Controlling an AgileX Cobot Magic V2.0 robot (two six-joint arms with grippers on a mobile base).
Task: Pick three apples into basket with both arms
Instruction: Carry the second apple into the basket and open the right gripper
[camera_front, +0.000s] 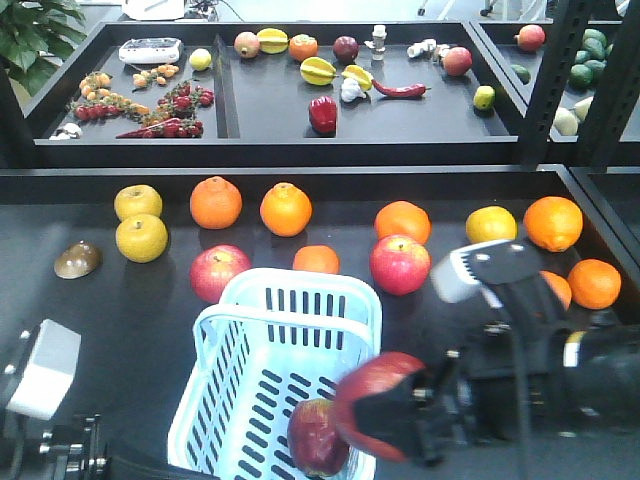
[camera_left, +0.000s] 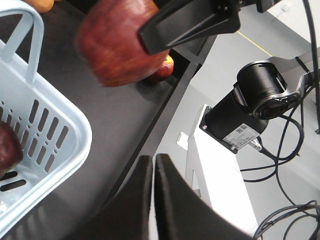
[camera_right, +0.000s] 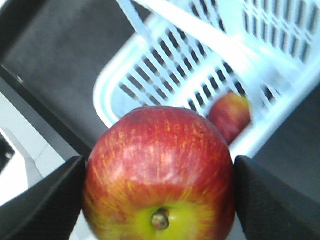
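Apple (camera_right: 159, 165) between right gripper (camera_right: 158, 200) fingers (camera_right: 45, 202)

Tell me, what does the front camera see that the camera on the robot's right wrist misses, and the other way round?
Only the front-facing view shows the wider table: oranges, yellow fruit, two loose red apples, and a back shelf of mixed produce. Only the right wrist view shows the held apple from the gripper's side, its stem and yellow-green stem end, clamped between the fingers of the right gripper. Both show the held apple, the pale blue basket, and one apple in the basket.
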